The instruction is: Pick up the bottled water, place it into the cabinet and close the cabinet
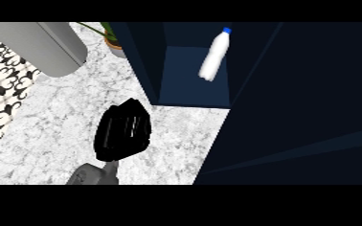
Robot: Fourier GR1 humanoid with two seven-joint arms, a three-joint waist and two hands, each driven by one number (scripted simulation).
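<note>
Even, diffuse light falls on the marble counter (56, 119) at left, which is pale and the brightest area. The left hand (124, 130) shows as near-uniform black with faint grey streaks. The cabinet (194, 84) at right is dim, deep navy, its floor slightly lighter than its walls. The cabinet door (297, 124), near right, carries one faint lighter wedge. The bottled water (214, 57) shows bright white against the dark interior

The left hand (124, 131) is looking glossy black and chunky, and the forearm (90, 175) is showing plain grey.
</note>
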